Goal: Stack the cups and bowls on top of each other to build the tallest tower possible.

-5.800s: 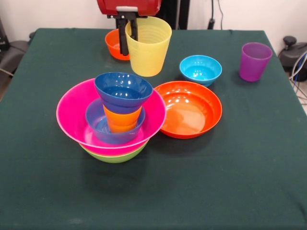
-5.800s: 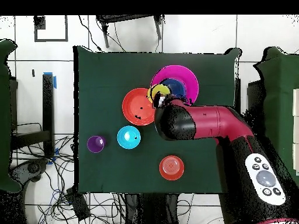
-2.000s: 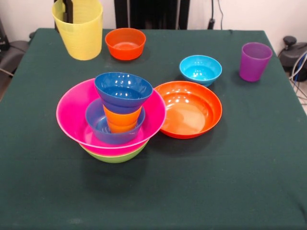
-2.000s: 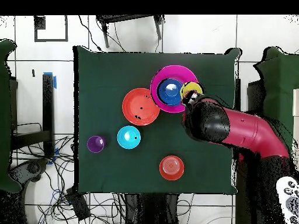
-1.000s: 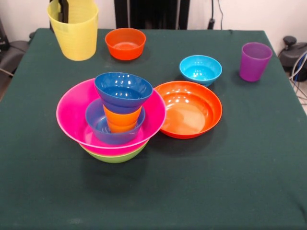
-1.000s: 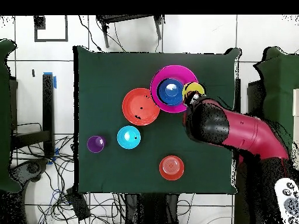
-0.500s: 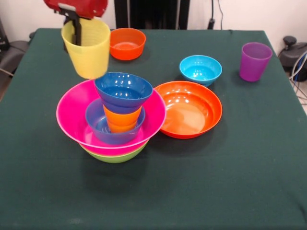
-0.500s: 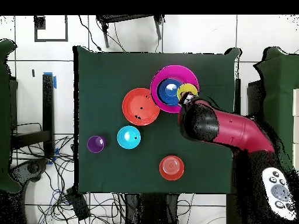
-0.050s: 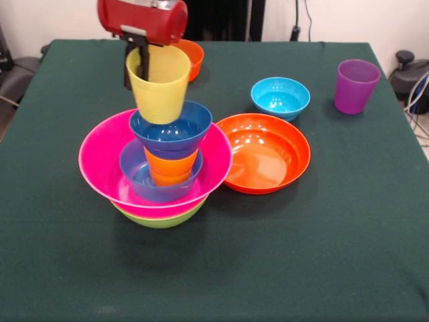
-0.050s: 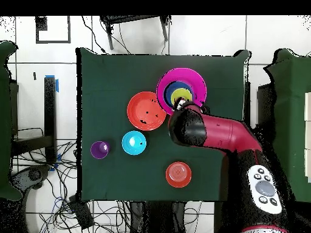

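My gripper [image 9: 136, 64] is clamped on the rim of the 1 yellow cup [image 9: 159, 82], 1 finger inside and 1 outside, holding it upright over the dark blue bowl [image 9: 171, 129] that tops the tower [image 9: 155, 168]. That pile counts 5 pieces: lime green bowl [image 9: 159, 219], pink bowl [image 9: 100, 157], blue bowl [image 9: 137, 176], orange cup [image 9: 170, 168] and the dark blue bowl. Loose on the green table [image 9: 322, 255] are 3 bowls, the shallow orange bowl [image 9: 264, 153], cyan bowl [image 9: 280, 97] and small orange bowl [image 9: 193, 57], plus 1 purple cup [image 9: 356, 86].
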`<state>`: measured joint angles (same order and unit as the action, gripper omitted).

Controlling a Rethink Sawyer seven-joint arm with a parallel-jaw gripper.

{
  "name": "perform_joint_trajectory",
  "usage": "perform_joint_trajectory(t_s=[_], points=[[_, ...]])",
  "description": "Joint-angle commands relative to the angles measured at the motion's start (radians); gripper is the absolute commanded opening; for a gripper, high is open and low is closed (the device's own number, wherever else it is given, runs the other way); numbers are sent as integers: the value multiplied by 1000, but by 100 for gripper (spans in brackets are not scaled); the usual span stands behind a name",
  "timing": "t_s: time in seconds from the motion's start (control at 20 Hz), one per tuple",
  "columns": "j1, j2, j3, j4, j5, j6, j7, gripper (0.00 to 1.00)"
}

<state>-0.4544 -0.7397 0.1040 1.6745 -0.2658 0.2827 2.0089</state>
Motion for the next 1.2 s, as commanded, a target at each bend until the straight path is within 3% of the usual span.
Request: perform_joint_trajectory(t_s=[0.05,0.6,0.8,0.85,1.2], points=[[42,23,-27,28,25,-35,164,0],[-17,-56,0,56,61,-5,111,0],[-17,-61,-7,64,50,-48,121,0],[-6,-57,-16,61,46,-49,125,100],[-7,-54,-17,45,39,-39,108,100]])
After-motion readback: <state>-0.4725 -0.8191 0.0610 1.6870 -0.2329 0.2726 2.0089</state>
